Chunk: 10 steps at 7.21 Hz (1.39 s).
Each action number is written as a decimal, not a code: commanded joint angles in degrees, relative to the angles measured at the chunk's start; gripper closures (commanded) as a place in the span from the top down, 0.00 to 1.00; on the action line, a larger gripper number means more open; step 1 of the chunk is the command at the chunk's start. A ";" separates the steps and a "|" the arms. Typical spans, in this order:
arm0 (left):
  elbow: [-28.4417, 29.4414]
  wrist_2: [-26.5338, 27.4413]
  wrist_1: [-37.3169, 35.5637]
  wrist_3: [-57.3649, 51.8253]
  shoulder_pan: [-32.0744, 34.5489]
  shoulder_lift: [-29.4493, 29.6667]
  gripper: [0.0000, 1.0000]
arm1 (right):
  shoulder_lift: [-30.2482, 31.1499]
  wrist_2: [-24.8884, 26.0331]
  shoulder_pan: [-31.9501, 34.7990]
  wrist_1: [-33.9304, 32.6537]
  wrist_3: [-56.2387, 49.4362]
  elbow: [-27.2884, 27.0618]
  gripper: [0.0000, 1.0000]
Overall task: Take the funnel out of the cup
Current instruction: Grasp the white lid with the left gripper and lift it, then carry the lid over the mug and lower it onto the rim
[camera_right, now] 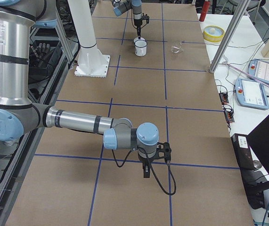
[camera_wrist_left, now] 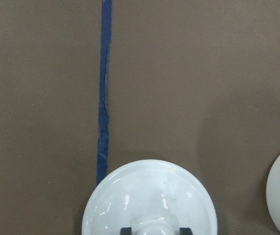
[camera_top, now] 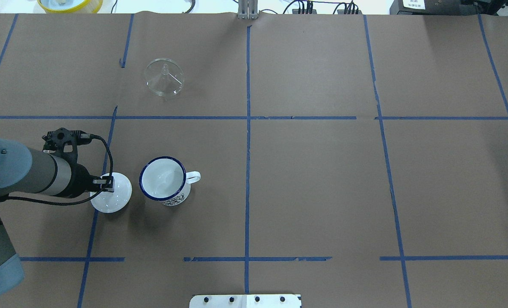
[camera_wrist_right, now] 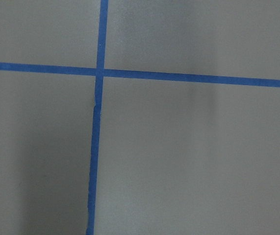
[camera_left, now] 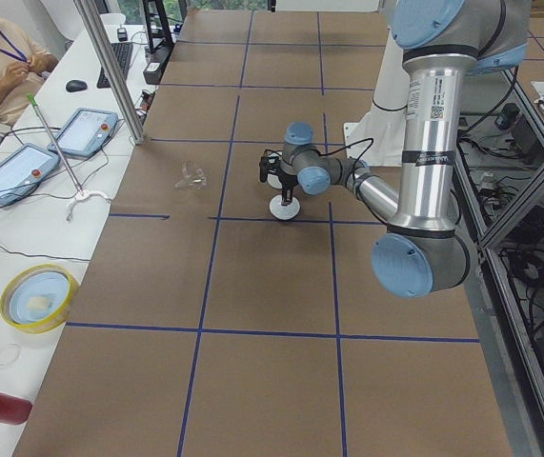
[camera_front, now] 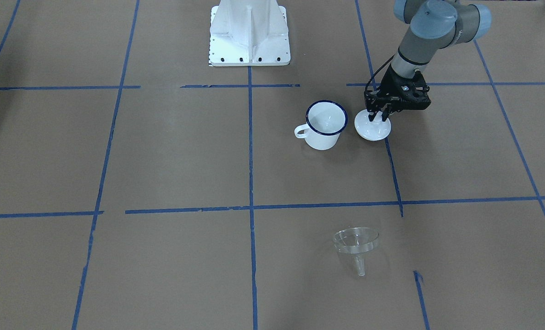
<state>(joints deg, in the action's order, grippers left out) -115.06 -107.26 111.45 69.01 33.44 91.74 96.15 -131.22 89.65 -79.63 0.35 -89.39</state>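
Note:
The clear funnel [camera_front: 355, 243] lies on its side on the brown paper, far from the cup, also seen in the overhead view [camera_top: 164, 77]. The white enamel cup [camera_front: 326, 124] with a dark blue rim stands upright with nothing in it [camera_top: 163, 179]. My left gripper [camera_front: 377, 114] is beside the cup, its fingers closed against the knob of a white round lid [camera_front: 372, 128] held above the table [camera_wrist_left: 149, 196]. My right gripper [camera_right: 146, 172] hangs low over bare paper far from these things; I cannot tell whether it is open or shut.
The white robot base [camera_front: 249, 34] stands at the table's robot side. Blue tape lines cross the paper. A yellow-rimmed bowl [camera_top: 70, 4] sits beyond the far edge. A person and tablets [camera_left: 90, 129] are at a side desk.

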 commanded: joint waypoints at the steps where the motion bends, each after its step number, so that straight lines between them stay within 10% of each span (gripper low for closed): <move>1: -10.82 -0.40 -12.93 -0.80 3.37 0.45 0.00 | 0.00 0.00 0.00 0.00 0.00 0.00 1.00; 3: -18.17 -0.76 -26.22 -0.45 4.52 6.73 0.00 | 0.00 0.00 0.00 0.00 0.00 0.00 1.00; 5: -11.64 -3.30 -38.38 0.51 3.83 23.51 0.00 | 0.00 0.00 0.00 0.00 0.00 0.00 1.00; 10: -0.78 -3.40 -28.84 5.96 0.94 25.77 0.00 | 0.00 0.00 0.00 0.00 0.00 0.00 1.00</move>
<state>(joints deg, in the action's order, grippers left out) -116.51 -110.79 81.68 74.06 35.67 117.63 96.15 -131.22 89.65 -79.63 0.35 -89.39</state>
